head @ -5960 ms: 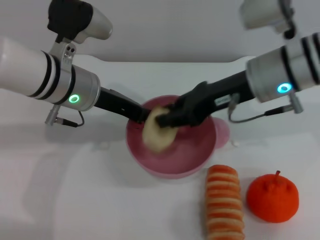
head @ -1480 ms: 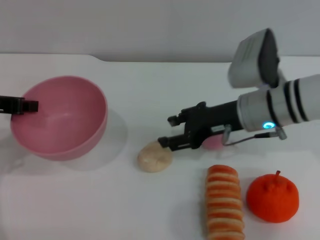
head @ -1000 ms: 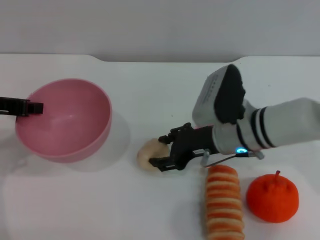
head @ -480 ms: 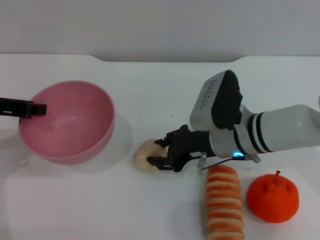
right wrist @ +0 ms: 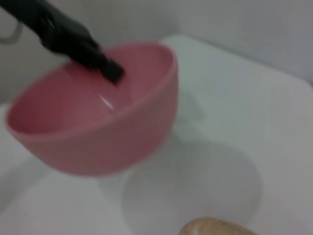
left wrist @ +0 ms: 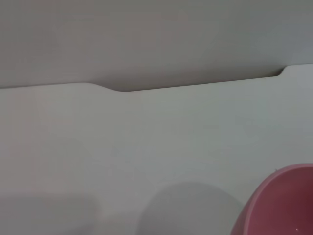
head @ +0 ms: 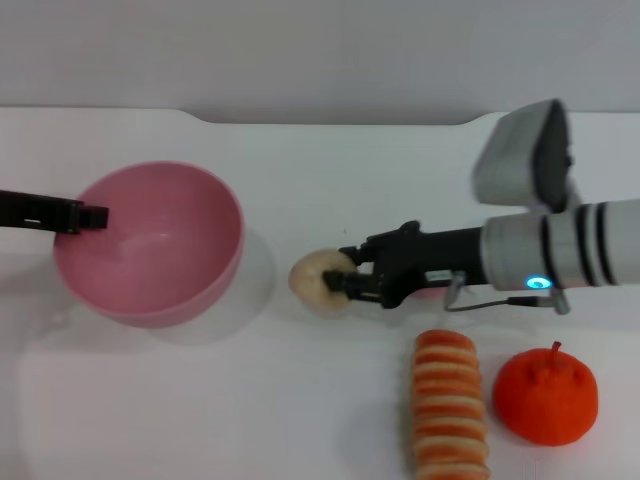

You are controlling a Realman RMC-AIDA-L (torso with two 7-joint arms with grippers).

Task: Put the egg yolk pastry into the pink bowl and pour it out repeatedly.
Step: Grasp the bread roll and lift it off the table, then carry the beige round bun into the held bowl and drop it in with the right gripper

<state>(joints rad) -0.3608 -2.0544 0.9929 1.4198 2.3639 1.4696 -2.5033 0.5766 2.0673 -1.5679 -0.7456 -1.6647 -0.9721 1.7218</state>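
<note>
Pastry (head: 318,281) clamped in the right end effector (head: 348,282), just above the counter (head: 300,180).

It sits right of the pink bowl (head: 150,245), apart from it. The left end effector (head: 90,216) grips the bowl's left rim, holding it tilted. A striped roll (head: 450,405) and an orange (head: 545,393) lie near the front right.

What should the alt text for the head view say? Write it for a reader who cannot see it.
The right gripper holds a pale pastry above a white table, while the left gripper grips the rim of a pink bowl held off the table. A striped bread roll and an orange fruit lie nearby.
</note>
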